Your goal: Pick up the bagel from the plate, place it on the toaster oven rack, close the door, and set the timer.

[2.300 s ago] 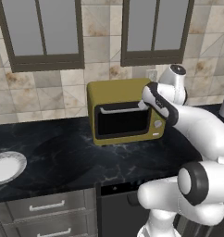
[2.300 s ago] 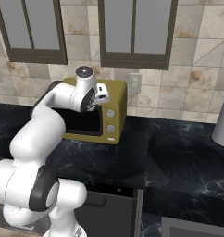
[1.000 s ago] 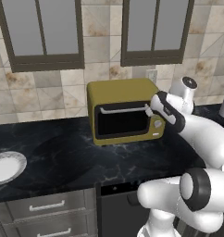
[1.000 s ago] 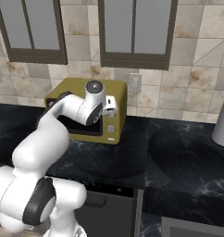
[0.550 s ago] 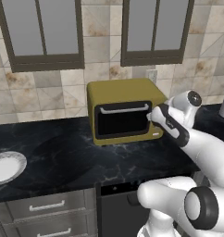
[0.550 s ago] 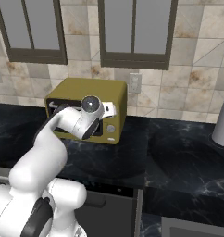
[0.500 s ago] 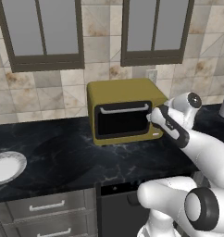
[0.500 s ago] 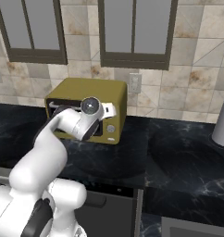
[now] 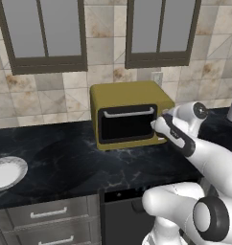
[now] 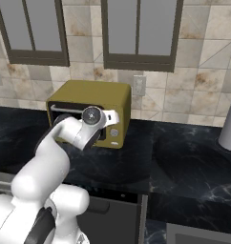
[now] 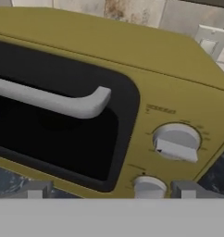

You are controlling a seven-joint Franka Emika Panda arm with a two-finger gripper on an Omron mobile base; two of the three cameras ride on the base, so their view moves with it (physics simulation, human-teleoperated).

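The toaster oven (image 9: 130, 114) stands at the back of the dark surface (image 9: 65, 162), under the cabinets. Its door (image 11: 58, 120) is shut against the body, with the pale handle (image 11: 49, 99) running across its upper part. The bagel cannot be made out. The plate (image 9: 6, 172) lies well apart on the surface, toward 8 o'clock from the oven in the left base view, and looks bare as far as it can be seen.

The hand (image 11: 109, 190) is just in front of the oven's right end, near the knob column; its two fingertips (image 11: 33, 189) stand wide apart and hold nothing. In the hand view the larger knob (image 11: 176, 141) sits to the right of the hand's middle, and a smaller knob (image 11: 148, 185) lies between the fingertips.

Judgement: the step in hand appears to be the timer. To do it well, the hand should first confirm which knob is the timer, centre on it, close squarely on its raised bar, and turn without pushing the oven backward.
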